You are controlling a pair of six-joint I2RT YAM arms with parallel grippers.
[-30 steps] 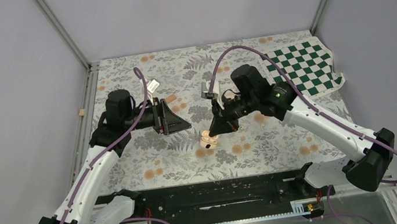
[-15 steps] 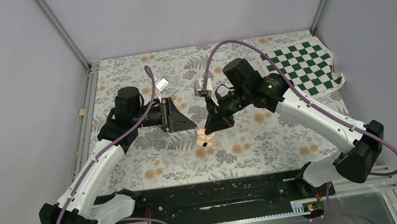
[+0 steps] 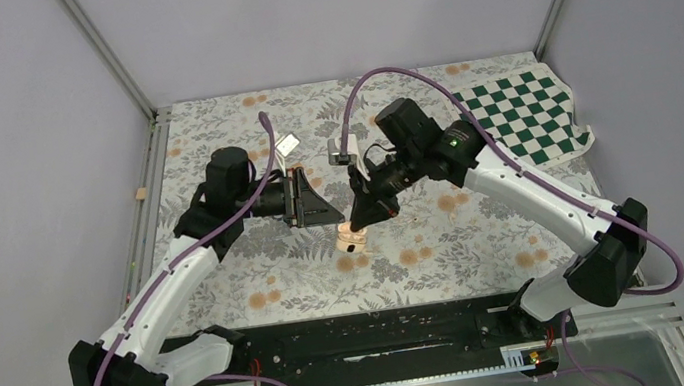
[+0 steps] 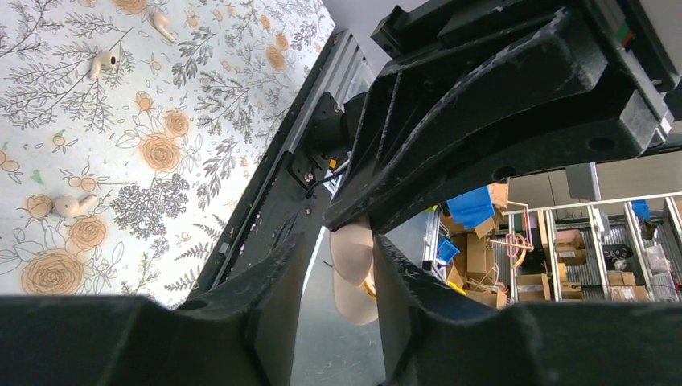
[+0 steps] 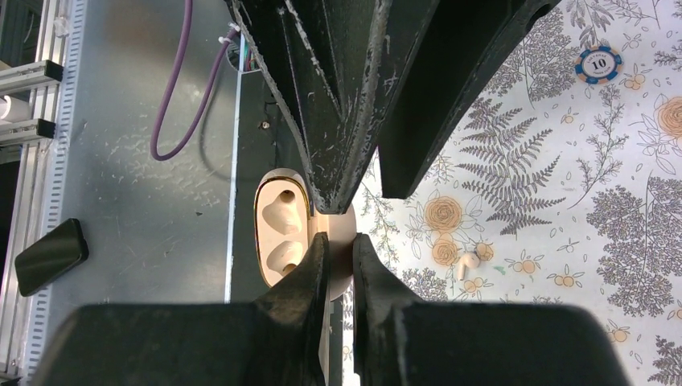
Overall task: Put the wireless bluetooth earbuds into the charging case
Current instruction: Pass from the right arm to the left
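Right gripper clamps one half of the open, empty charging case; left gripper straddles that case, whether gripping I cannot tell; earbuds lie apart on the cloth; squeeze gently, squarely.

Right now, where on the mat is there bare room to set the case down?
Free: the far-left mat corner behind the left arm, and the near-right strip between the right arm and the black rail. Crowded: the centre, where the left tool and right tool meet at the charging case, with loose earbuds close by.
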